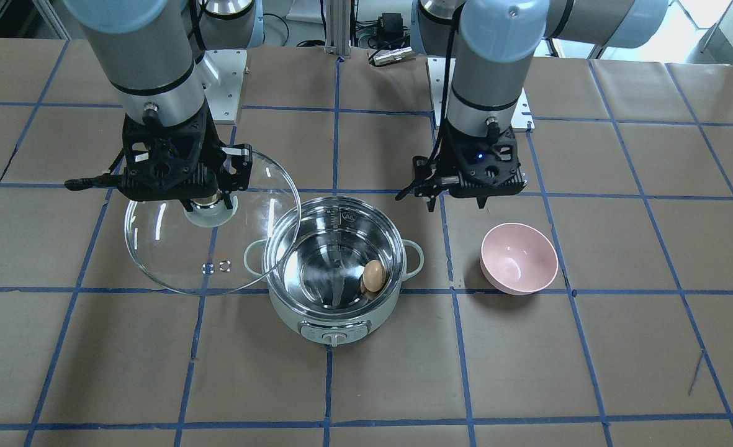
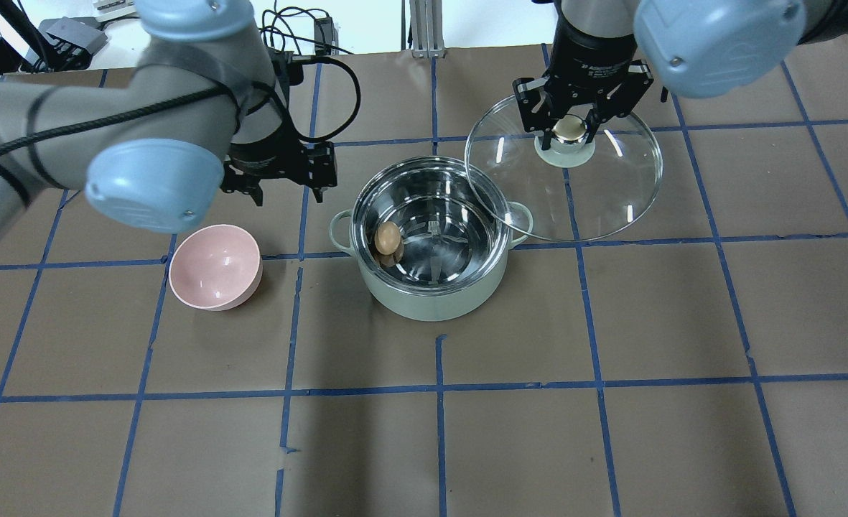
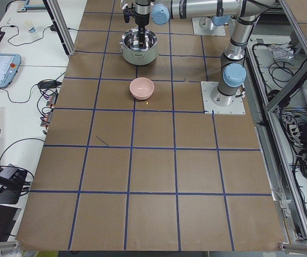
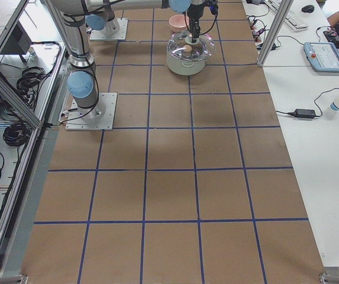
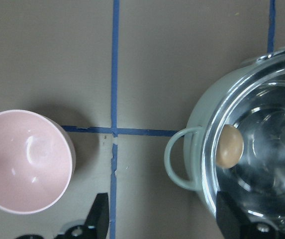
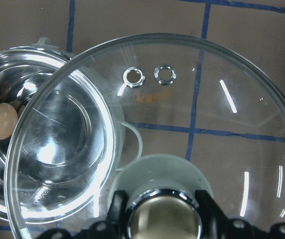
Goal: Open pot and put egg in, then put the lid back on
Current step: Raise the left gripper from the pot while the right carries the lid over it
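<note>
Overhead exterior: right gripper (image 2: 571, 131) pinches lid (image 2: 610, 194), two o'clock from pot (image 2: 431, 301); left gripper (image 2: 289, 191) spread. Centre it, lower level.

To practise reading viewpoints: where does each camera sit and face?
Front-facing: across the table, facing the robot; left arm, right arm.
Overhead: behind the robot, looking down; both arms.
Exterior left: table end, left arm nearer.
Exterior right: opposite end, right arm nearer.
Left wrist: down on pink bowl, pot; left gripper's tips.
Right wrist: down through lid; right gripper on knob.
Both wrists share the egg.
</note>
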Available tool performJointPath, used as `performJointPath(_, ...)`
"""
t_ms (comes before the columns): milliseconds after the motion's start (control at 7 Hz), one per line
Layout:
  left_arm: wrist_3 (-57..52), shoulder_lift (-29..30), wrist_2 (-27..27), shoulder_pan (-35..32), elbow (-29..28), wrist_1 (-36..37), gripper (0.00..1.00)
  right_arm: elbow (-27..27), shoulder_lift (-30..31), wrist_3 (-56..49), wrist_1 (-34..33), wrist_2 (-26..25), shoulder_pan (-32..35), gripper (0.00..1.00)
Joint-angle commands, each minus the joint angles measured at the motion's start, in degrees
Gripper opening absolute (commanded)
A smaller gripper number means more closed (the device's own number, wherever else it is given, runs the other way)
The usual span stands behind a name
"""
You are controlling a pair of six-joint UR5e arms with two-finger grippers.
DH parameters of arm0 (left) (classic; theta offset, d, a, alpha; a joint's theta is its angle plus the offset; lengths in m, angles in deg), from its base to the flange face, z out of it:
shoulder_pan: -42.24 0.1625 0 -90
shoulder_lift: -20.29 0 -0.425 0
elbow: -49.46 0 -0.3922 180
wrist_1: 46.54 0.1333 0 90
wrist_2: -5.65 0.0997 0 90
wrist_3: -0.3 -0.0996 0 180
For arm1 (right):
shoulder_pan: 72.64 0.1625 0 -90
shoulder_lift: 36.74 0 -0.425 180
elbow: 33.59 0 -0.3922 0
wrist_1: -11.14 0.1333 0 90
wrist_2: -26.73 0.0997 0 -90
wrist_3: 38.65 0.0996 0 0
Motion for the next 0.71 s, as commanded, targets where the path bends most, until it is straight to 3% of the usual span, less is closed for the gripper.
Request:
performJointPath(0, -4.1, -4.7, -0.3, 3.8, -5.3, -13.5, 0.84, -3.2, -6.4, 4.9, -3.0, 0.2, 5.3, 0.01)
performJointPath(143, -7.7, -7.0, -0.2, 7.5, -7.6, -19.5, 0.84, -4.3, -9.7, 11.2, -5.9, 0.1, 7.5, 0.01)
performJointPath(429, -12.1, -7.3, -0.7, 12.6, -7.3, -18.8, 0.84, -3.9, -11.1, 17.0, -7.1, -0.1, 11.1, 0.02)
performJointPath(571, -11.8, -6.9, -0.9, 11.2, -6.4, -15.5, 0.98, -3.5, -11.5, 19.5, -8.1, -0.5, 12.7, 0.02)
